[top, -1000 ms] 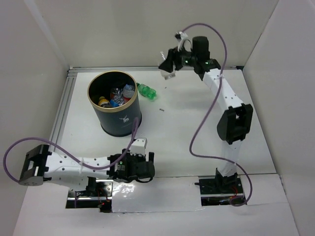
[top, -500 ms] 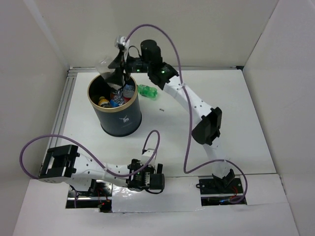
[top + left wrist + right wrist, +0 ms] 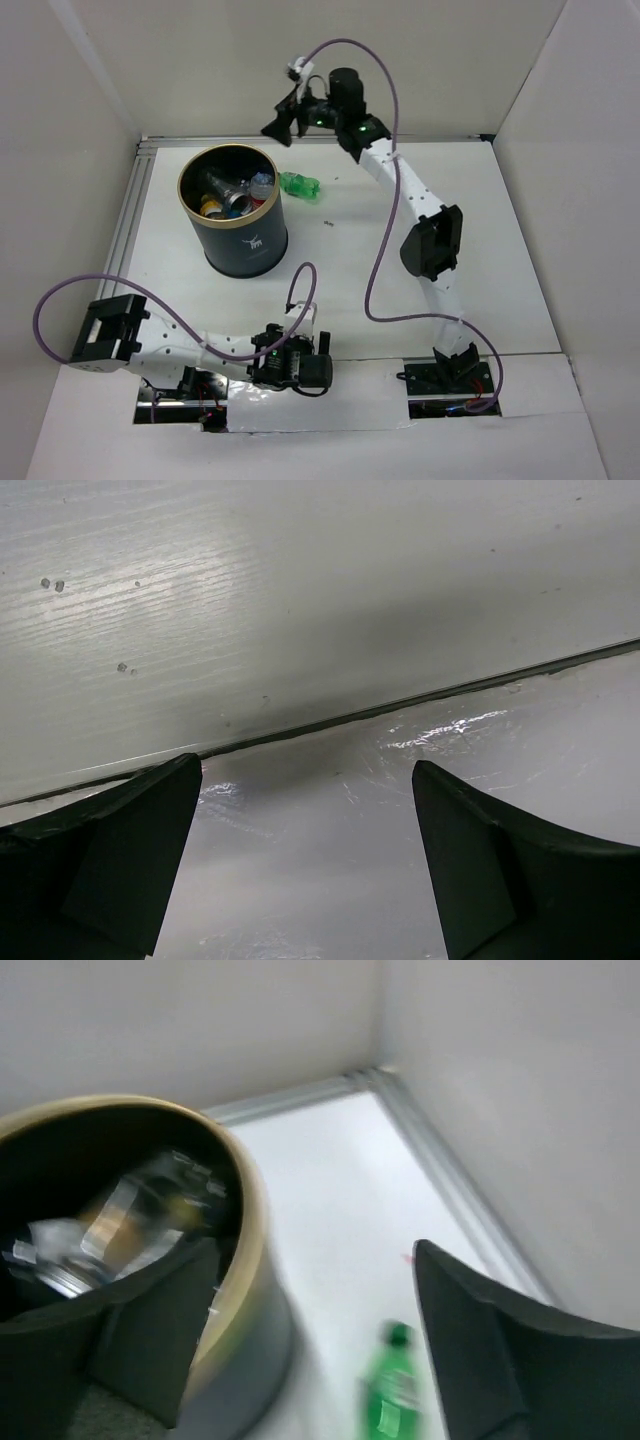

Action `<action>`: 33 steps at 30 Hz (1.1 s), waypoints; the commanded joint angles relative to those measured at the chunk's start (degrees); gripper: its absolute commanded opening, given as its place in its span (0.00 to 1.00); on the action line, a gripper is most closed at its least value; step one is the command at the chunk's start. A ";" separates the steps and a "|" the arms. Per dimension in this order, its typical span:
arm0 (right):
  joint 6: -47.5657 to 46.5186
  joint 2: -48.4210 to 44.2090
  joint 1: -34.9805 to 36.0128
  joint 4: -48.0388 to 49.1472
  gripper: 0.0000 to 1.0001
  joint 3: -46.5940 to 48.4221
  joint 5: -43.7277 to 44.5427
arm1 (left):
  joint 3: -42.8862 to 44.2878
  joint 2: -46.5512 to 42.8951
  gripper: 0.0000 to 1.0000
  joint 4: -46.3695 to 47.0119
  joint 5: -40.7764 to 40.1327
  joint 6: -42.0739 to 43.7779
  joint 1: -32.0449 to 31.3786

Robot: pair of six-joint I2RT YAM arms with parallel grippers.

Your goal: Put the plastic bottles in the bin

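- Looking down from the top camera, the bin [image 3: 243, 250] stands on the left half of the table [image 3: 380, 300]. Several plastic bottles [image 3: 228, 192] lie jumbled inside it: clear crumpled ones, and one with a yellow cap.
- One green bottle [image 3: 299, 186] is not in yet. It lies on its side on the table just beside the bin, at its far right; whether it touches the wall I cannot tell.
- The right gripper [image 3: 280, 122] hangs in the air beyond the bin's far rim, close to the back wall. The left gripper [image 3: 303, 322] sits low at the near edge, well apart from the bin and from the green bottle.
- On the left wrist camera, the left gripper [image 3: 305, 780] has its fingers spread wide with nothing between them. It looks at a seam [image 3: 400, 706] where the white board meets a shiny strip; no bottle shows.
- On the right wrist camera, which is blurred, the right gripper [image 3: 318, 1260] is also spread and carries nothing. Below it are the bin's gold rim [image 3: 250, 1220] with bottles [image 3: 130, 1210] inside, and the green bottle [image 3: 392, 1400] on the table to the right.
- Judging by this, the task is mostly done. As far as the views show, only the green bottle is left, and the right arm is better placed to take it.
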 commanded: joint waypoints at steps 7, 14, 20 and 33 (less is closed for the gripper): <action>-23.59 6.45 -10.04 -8.78 0.43 1.30 0.39 | -2.75 -5.71 0.99 -0.03 -2.84 -2.11 -0.34; -19.83 12.60 -9.52 -7.63 0.95 0.50 4.43 | -3.27 -4.57 0.99 -0.03 -2.84 -3.68 -0.34; -19.29 17.70 -7.76 -6.58 0.96 -0.03 8.48 | -1.34 -2.28 0.99 -0.03 -2.32 -3.69 -0.34; -24.55 19.65 -5.39 -12.54 0.89 -6.53 9.10 | 0.33 0.18 0.99 -0.03 -1.78 -4.21 -0.34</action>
